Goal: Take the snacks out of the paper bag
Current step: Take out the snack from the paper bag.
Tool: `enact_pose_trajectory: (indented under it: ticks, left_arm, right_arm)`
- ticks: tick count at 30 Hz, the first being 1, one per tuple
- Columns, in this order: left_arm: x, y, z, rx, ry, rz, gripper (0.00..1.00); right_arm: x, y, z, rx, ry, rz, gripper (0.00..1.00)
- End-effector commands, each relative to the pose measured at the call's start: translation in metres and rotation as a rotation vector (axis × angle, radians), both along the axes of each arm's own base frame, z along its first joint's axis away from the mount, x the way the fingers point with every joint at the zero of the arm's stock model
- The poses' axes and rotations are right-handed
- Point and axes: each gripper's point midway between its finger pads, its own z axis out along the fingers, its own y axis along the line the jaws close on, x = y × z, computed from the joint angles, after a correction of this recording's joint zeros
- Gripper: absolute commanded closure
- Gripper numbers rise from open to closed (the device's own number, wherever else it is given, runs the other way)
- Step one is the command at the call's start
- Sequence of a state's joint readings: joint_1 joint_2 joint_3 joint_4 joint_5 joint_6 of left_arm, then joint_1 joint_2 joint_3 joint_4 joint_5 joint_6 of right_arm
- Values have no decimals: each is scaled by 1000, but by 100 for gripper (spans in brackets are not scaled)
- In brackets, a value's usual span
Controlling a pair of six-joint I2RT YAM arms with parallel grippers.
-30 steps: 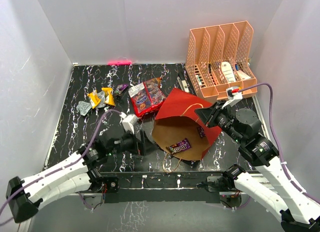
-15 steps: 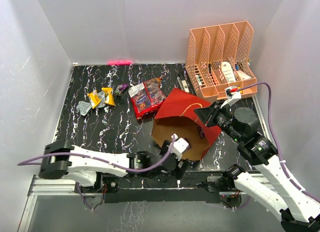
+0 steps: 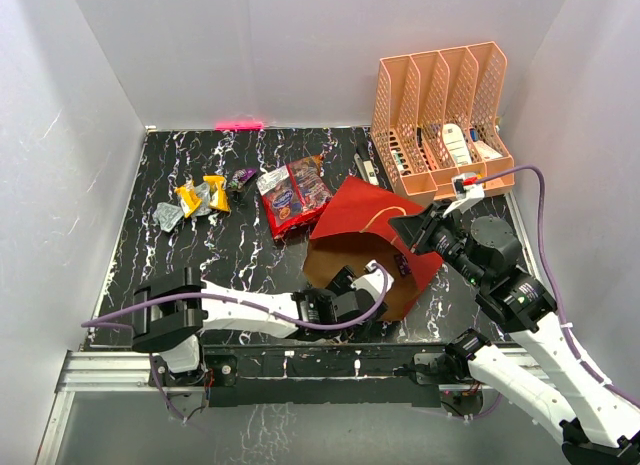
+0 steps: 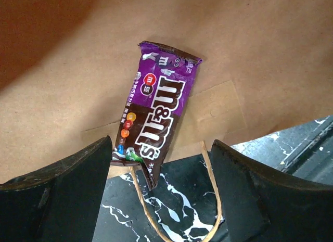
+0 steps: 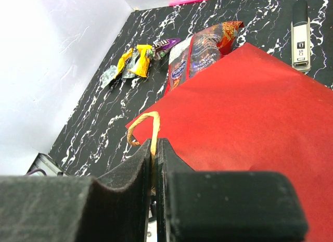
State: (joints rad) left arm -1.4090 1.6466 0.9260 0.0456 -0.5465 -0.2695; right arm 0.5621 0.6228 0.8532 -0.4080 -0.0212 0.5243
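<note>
Two snacks show inside the bag: a small purple packet deeper in on the right, and a purple M&M's packet (image 4: 156, 122), flat on the brown kraft inner wall of the paper bag (image 3: 365, 213). In the left wrist view it runs from 1 o'clock to 7 o'clock, its lower end over the bag lip onto the black marbled table (image 4: 171, 203). The bag lies on its side at about 4 o'clock of table centre, mouth toward 7 o'clock. Left gripper (image 4: 161, 148): spread wide, empty, one finger each side of the packet's lower end; contact at its corner cannot be told. Right gripper (image 5: 155, 148): pinched narrow on the upper cord handle (image 5: 139, 125), apparently holding the red top panel up. Already out, at 10 to 11 o'clock of the bag: yellow packets (image 3: 201, 195), a silver-grey packet (image 3: 167, 216), a small purple packet (image 3: 242, 176) and a glossy red bag (image 3: 295, 193). Risks, as judged:
- The lower cord handle (image 4: 210, 174) loops between the left fingers, so closing could catch cord or kraft along with the packet and drag the bag.
- The packet film is slick, thin and crinkled, so a grip on its tail could slide off.
- The thin cord may slip from the right jaws, letting the soft paper mouth sag onto the left arm.
</note>
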Motion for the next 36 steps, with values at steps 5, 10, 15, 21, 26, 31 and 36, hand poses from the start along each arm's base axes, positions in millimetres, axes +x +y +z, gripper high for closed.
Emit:
enact_pose_trajectory:
  ticks: [5, 10, 15, 21, 26, 31, 36]
  left_arm:
    - [17, -2, -9, 35, 12, 4, 27]
    - [21, 6, -30, 86, 35, 20, 29]
    - [18, 14, -44, 117, 55, 29, 40]
    - [6, 19, -44, 111, 120, 15, 58]
    - [-10, 19, -35, 52, 191, -11, 71]
    - [-21, 20, -12, 9, 216, -25, 77]
    - [-32, 28, 21, -71, 230, -17, 79]
  right_arm:
    - [3, -3, 20, 27, -71, -17, 93]
    - [0, 3, 11, 7, -40, 20, 93]
    - [-5, 6, -2, -29, 28, 54, 93]
    - [-9, -7, -13, -8, 116, -28, 92]
    - [-9, -15, -9, 4, 117, -78, 92]
    - [-2, -13, -7, 22, 95, -91, 92]
    - [0, -11, -9, 55, 43, -82, 93]
